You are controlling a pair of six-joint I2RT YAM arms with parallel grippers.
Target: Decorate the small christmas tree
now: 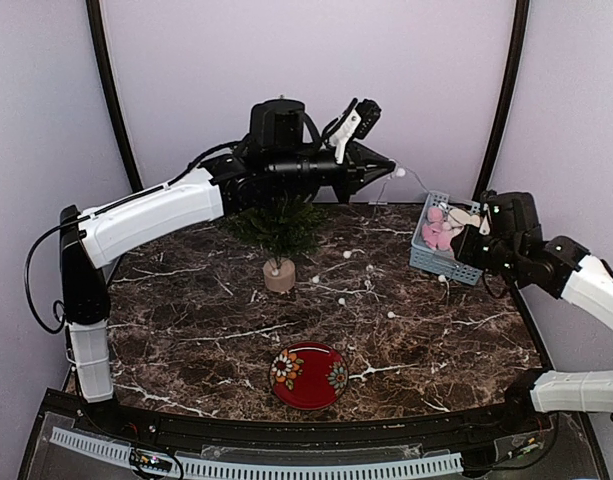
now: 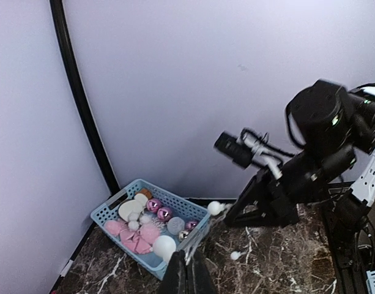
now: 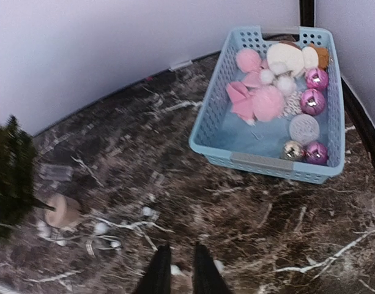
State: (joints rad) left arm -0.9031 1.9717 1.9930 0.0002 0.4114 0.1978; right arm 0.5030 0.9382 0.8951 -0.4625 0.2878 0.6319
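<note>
the upright tree (image 1: 281, 225) is found below and left of the left jaws, shut on a bead string (image 1: 399, 172); the right jaws, barely parted and empty, are farther.

Dark marble table (image 1: 186, 330), white-veined. Carries the small christmas tree (image 1: 279, 225) upright on its stump toward the back, a blue basket (image 1: 431, 262) at the far right corner, a red plate (image 1: 308, 375) near the front edge, a white bead string (image 1: 341, 297) strewn between.

Tree (image 1: 281, 225) left of basket (image 1: 433, 263), behind plate (image 1: 308, 376)
</note>
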